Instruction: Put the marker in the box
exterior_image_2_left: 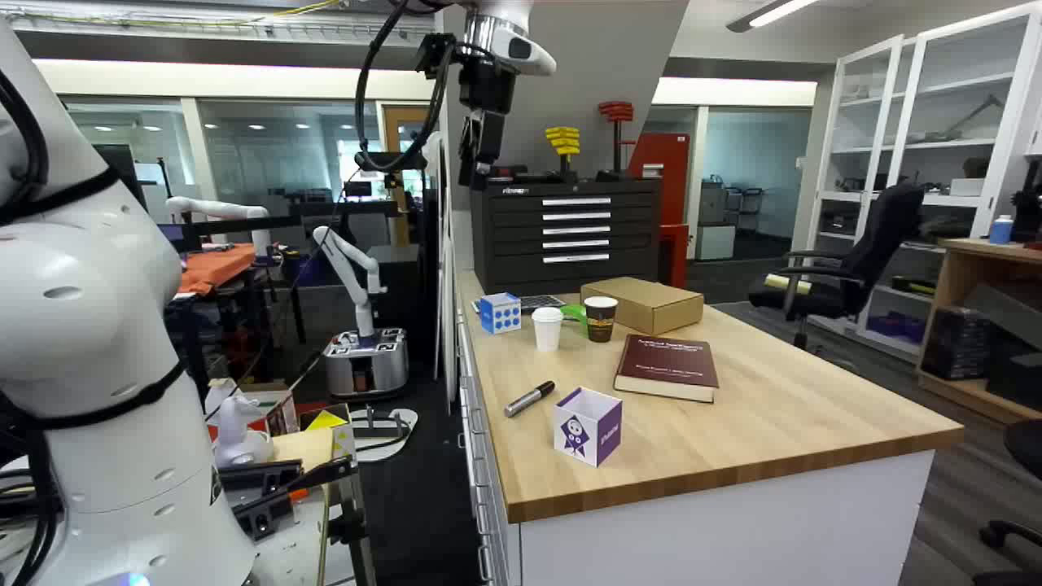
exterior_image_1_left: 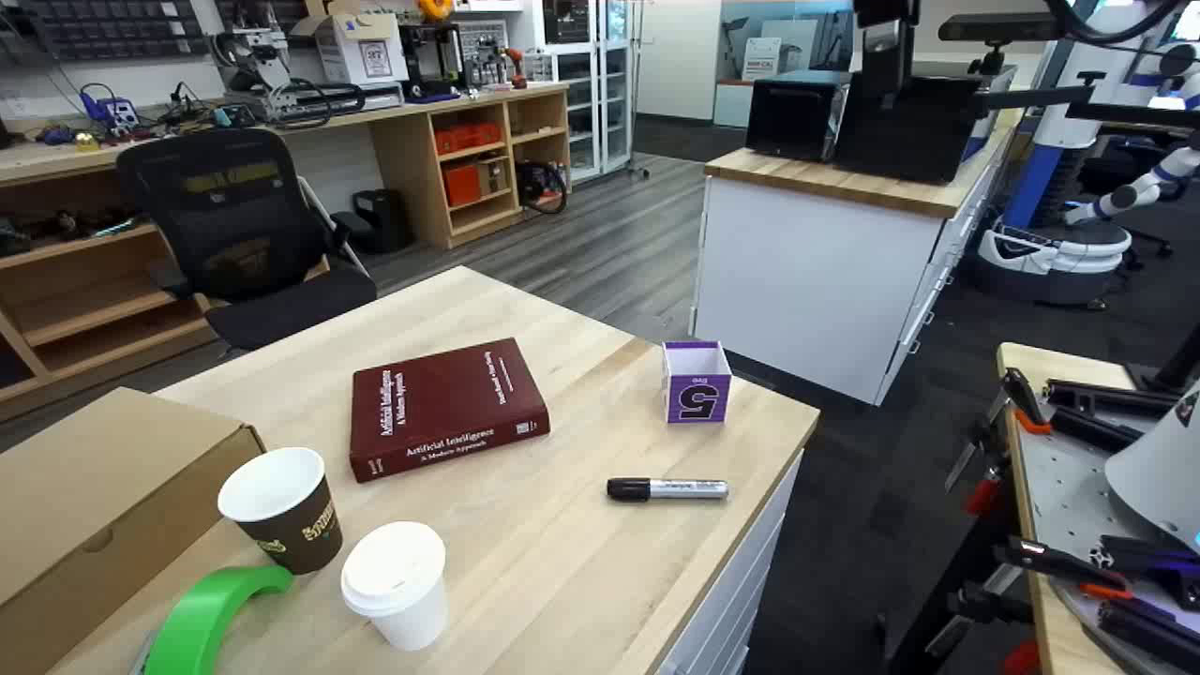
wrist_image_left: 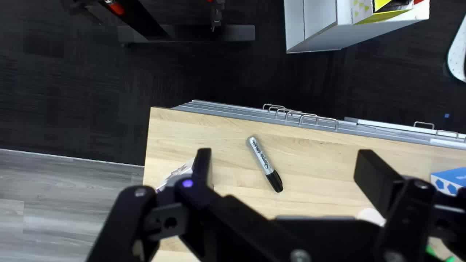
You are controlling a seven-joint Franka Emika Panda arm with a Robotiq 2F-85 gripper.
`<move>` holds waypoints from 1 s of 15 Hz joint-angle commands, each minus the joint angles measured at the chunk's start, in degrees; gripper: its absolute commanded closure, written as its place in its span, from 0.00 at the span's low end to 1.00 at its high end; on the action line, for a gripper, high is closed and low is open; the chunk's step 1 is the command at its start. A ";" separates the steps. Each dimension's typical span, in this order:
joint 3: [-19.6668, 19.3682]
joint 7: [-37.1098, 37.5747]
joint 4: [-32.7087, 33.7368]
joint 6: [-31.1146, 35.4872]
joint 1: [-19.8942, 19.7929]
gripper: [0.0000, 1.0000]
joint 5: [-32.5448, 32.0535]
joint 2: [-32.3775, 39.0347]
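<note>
In the wrist view the pincer (wrist_image_left: 285, 169) has its fingers (wrist_image_left: 375, 178) wide apart, the marker (wrist_image_left: 265, 163) on the table (wrist_image_left: 320, 162) below the gap, the box (wrist_image_left: 178, 175) partly hidden behind one finger. In an exterior view the pincer (exterior_image_2_left: 476, 165) hangs well above both. In an exterior view a book (exterior_image_1_left: 450, 398) lies lower than the pincer (exterior_image_1_left: 886, 89).

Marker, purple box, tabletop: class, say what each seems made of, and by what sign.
Marker: silvery barrel, metal or metallic plastic by its sheen; black cap, smooth, probably plastic. Purple box: likely card, matt, with thin, flat printed walls. Tabletop: probably wood, satin, showing grain and joined strips.
</note>
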 commanded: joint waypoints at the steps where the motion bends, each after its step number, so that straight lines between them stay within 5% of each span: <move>1: 0.31 -0.07 0.11 -0.12 -0.37 0.00 0.07 0.02; 15: 0.42 0.79 0.28 0.08 -0.58 0.00 -0.40 0.17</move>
